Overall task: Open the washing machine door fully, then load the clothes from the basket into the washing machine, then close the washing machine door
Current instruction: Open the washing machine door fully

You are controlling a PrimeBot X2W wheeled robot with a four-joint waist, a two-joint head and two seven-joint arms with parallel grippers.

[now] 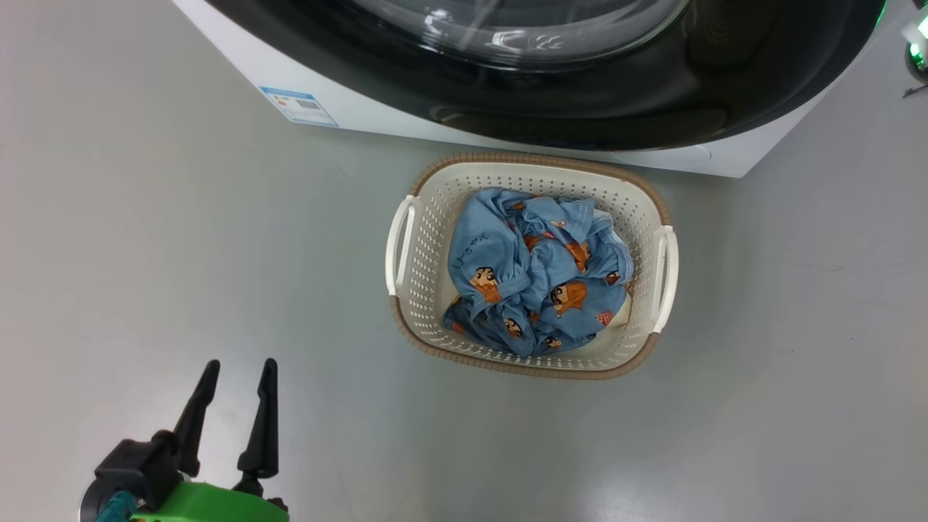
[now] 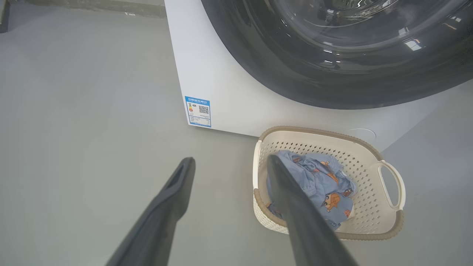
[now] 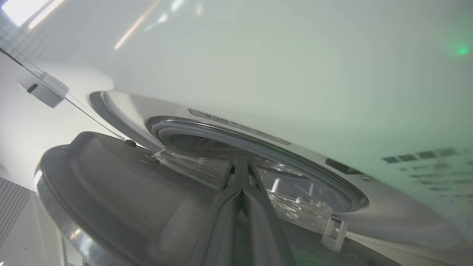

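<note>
Grey, smooth floor (image 1: pixel 145 290) spreads under everything. The white washing machine (image 1: pixel 348 109) stands along the far edge of the head view, with a blue label sticker (image 1: pixel 299 106) near its lower left corner. The washing machine door (image 1: pixel 580 109) looms across the top of that view, its glossy black rim curving around a clear glass centre. In the right wrist view the door stands swung partly off the machine, its dark grey inner face and bulging glass turned toward the camera, and the grey-blue gasket (image 3: pixel 207 127) rings the opening behind it. The right hand (image 3: pixel 242 164) points up along that inner face with its two dark fingers pressed together and nothing between them. The tips reach the edge of the glass bowl, though whether they touch it cannot be told. The basket (image 1: pixel 428 239) sits on the floor just in front of the machine, below the door, and the clothes (image 1: pixel 536 275) lie bunched inside it, all within the brown rim. The left hand (image 1: pixel 241 366) hangs over bare floor at the lower left, apart from the basket, its fingers spread wide and empty.
</note>
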